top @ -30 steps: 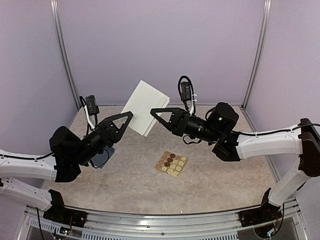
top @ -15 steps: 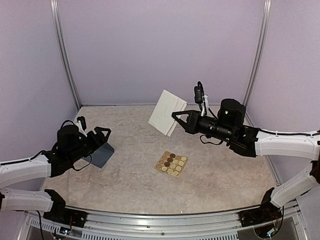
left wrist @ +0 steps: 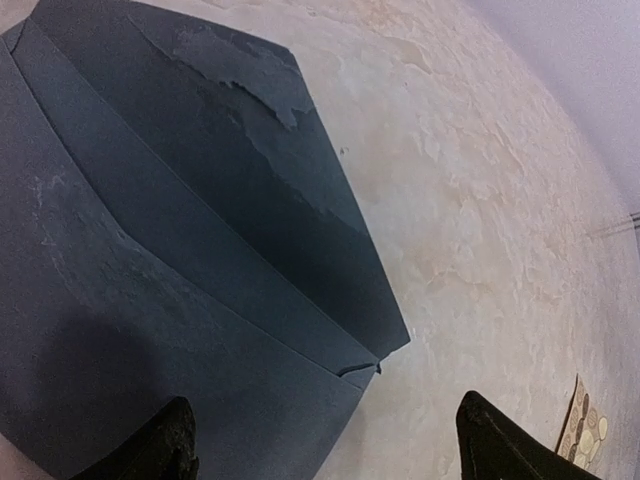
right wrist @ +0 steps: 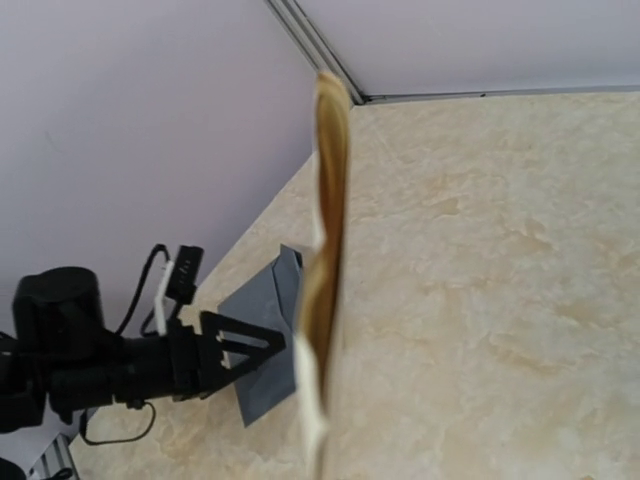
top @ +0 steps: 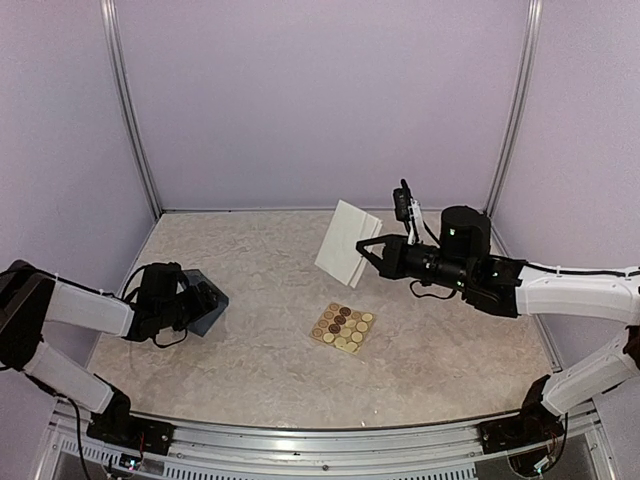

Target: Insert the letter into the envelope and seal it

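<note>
The folded letter [top: 348, 243] hangs in the air over the back middle of the table, white side facing the top camera. My right gripper [top: 369, 250] is shut on its right edge. In the right wrist view the letter [right wrist: 326, 250] shows edge-on, beige inside, and my fingers there are hidden. The blue-grey envelope [top: 212, 314] lies flat at the left with its triangular flap [left wrist: 230, 130] open. My left gripper [top: 207, 297] is low over the envelope [left wrist: 140, 320], open, one fingertip above the paper and the other above bare table, holding nothing.
A tan sheet of round stickers [top: 342, 327] lies on the marble-patterned table [top: 270, 370] in front of centre. Purple walls close the back and both sides, with metal posts [top: 130, 110] at the back corners.
My left gripper came off the letter, opened wide and dropped left down to the envelope. My right gripper carried the letter a little to the right.
</note>
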